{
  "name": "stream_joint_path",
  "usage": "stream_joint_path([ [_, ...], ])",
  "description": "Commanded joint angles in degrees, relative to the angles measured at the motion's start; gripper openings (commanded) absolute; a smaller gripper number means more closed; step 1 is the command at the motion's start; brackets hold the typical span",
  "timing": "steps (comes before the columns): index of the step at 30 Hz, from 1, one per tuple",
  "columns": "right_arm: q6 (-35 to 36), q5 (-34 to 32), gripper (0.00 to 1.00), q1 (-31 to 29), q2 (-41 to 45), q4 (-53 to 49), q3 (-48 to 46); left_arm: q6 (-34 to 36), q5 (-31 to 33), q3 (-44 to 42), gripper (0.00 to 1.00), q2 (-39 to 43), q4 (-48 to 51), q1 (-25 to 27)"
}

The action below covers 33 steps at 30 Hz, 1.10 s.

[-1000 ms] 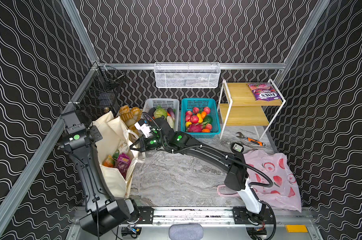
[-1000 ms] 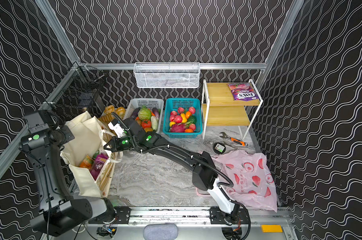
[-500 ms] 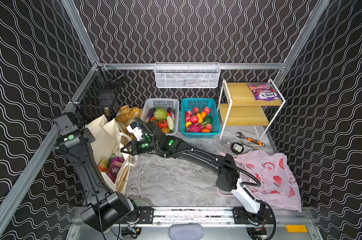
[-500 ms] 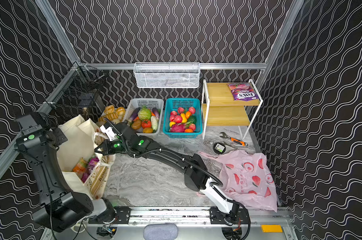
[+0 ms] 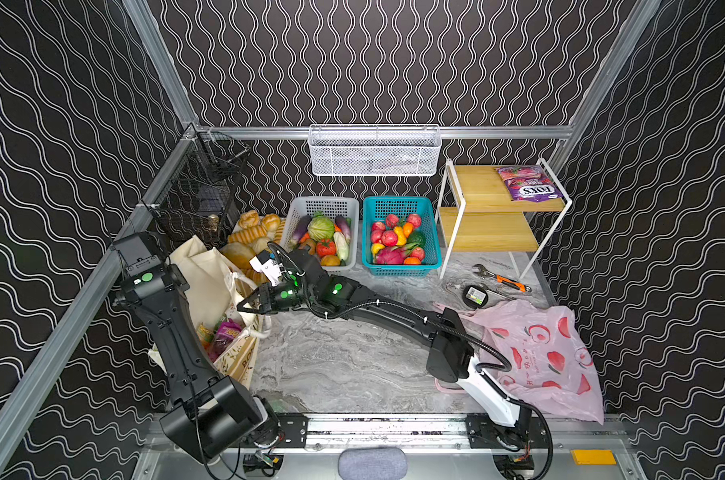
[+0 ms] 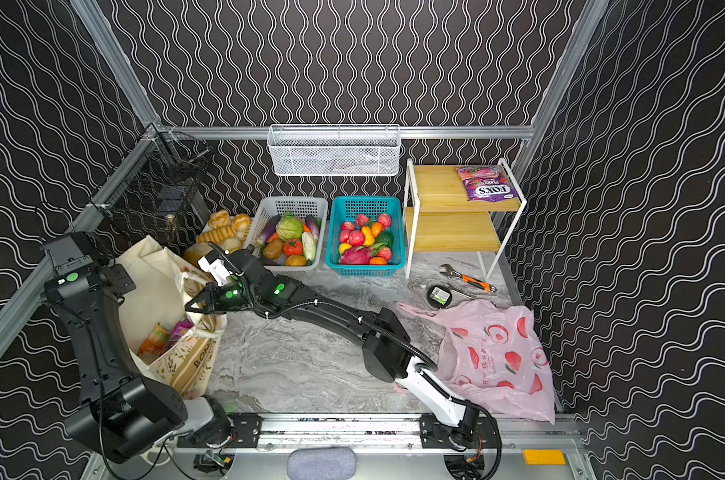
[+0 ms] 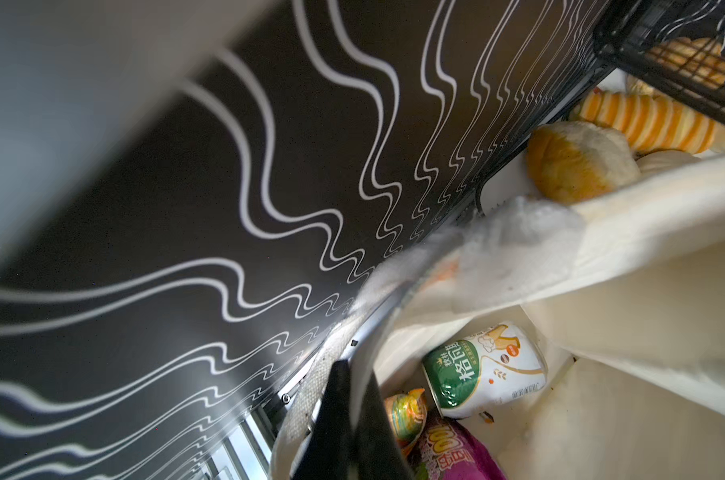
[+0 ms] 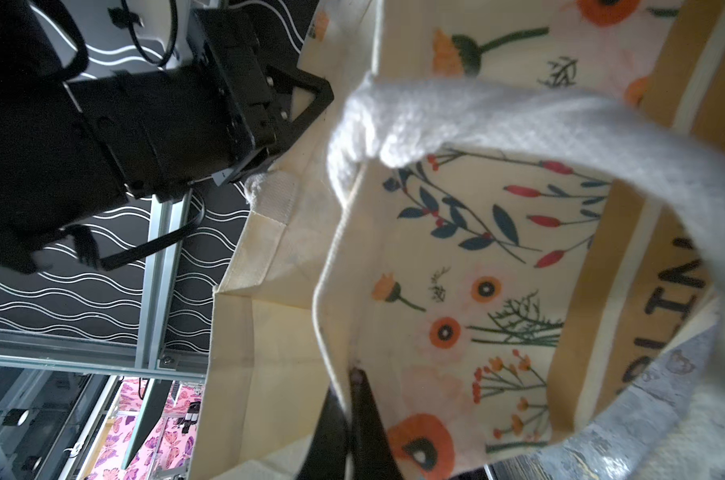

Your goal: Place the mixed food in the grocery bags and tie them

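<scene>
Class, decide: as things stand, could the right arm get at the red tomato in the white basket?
Probably not yet: the right gripper is shut on the rim of the canvas tote. Once it lets go, the tomato lies uncovered nearby in the white basket.

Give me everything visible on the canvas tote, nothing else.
The canvas tote is soft cream fabric, slumped but open-mouthed, at the left beside the bread rolls. Its outside shows a floral print, a tan band and dark lettering; its handles are white woven straps. Inside lie a green drink can, a purple pouch and an orange candy bag. The left gripper and right gripper have jaws shut on opposite rims.
</scene>
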State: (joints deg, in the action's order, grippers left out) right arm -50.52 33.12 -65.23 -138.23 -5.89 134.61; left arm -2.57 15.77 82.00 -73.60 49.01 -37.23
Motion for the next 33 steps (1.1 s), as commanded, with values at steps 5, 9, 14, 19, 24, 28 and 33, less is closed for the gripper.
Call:
stream_joint_path([
  [5, -1.22, 1.51, 0.36, 0.56, 2.16, 4.70, -2.12, -0.18, 3.26, 1.94, 0.16, -0.34, -5.07, -0.67],
  [9, 2.47, -1.57, 0.55, 2.62, 5.53, 0.63, -1.94, 0.04, 3.84, 4.90, 0.35, -0.08, -3.82, -0.73],
  [14, 4.86, -6.19, 0.64, 5.24, 13.35, 0.54, -9.78, -1.01, -0.83, 13.89, 0.68, -2.52, 1.70, -0.74],
  [19, 10.94, -12.32, 0.69, 6.82, 23.00, -2.89, -18.08, -2.67, -11.04, 18.37, 0.84, -0.39, 3.15, -0.72],
  [24, 15.73, -25.45, 0.71, 9.00, 37.82, -4.93, -34.05, -8.14, -35.74, 18.80, 0.86, 2.24, 0.07, -0.56],
  [28, 14.25, -33.02, 0.71, 13.35, 52.23, -2.03, -52.64, -18.17, -53.59, 13.21, 0.84, 4.74, -9.25, 2.04],
  [33, 10.66, -37.48, 0.71, 21.13, 66.89, -3.35, -70.74, -23.34, -57.07, 8.29, 0.85, 7.42, -15.40, 14.60],
])
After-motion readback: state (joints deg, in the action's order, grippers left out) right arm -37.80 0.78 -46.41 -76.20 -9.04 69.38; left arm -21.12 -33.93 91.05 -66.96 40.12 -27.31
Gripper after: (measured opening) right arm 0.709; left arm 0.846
